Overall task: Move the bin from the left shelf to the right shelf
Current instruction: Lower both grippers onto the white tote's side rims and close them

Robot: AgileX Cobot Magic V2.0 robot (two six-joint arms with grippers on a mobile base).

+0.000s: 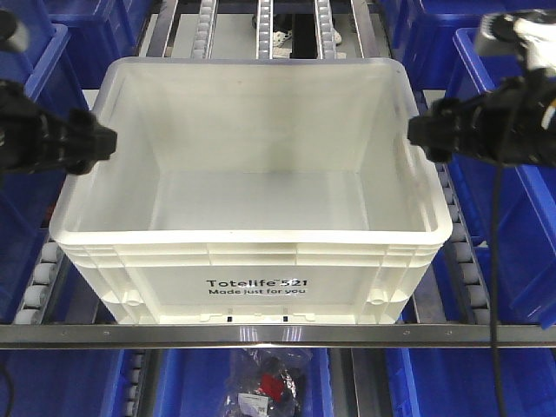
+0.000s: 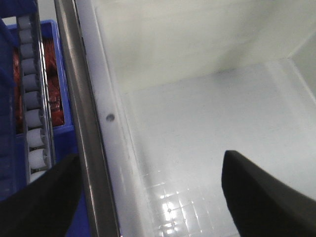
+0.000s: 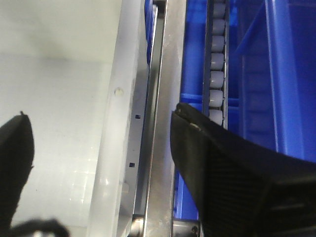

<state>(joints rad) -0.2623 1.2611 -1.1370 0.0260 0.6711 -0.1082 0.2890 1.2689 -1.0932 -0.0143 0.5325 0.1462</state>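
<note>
The white bin [image 1: 261, 291], empty and printed "Totelife 521", rests on a grey roller rack [image 1: 460, 252]; whether this is the left or the right shelf cannot be told. My left gripper [image 1: 109, 143] is at the bin's left rim. In the left wrist view it [image 2: 150, 158] is open, one finger [image 2: 44, 197] outside over the metal rail and the other inside the bin [image 2: 197, 108]. At the right rim sits my right gripper [image 1: 419, 135]. In the right wrist view it [image 3: 101, 113] is open and straddles the bin wall [image 3: 118, 91].
Blue bins [image 1: 512, 200] flank the rack on both sides and stand behind it. A grey metal rail [image 1: 278, 335] crosses in front of the white bin. Below it, a blue bin holds a bagged item [image 1: 265, 387]. Red items [image 2: 49, 84] lie in a blue bin at left.
</note>
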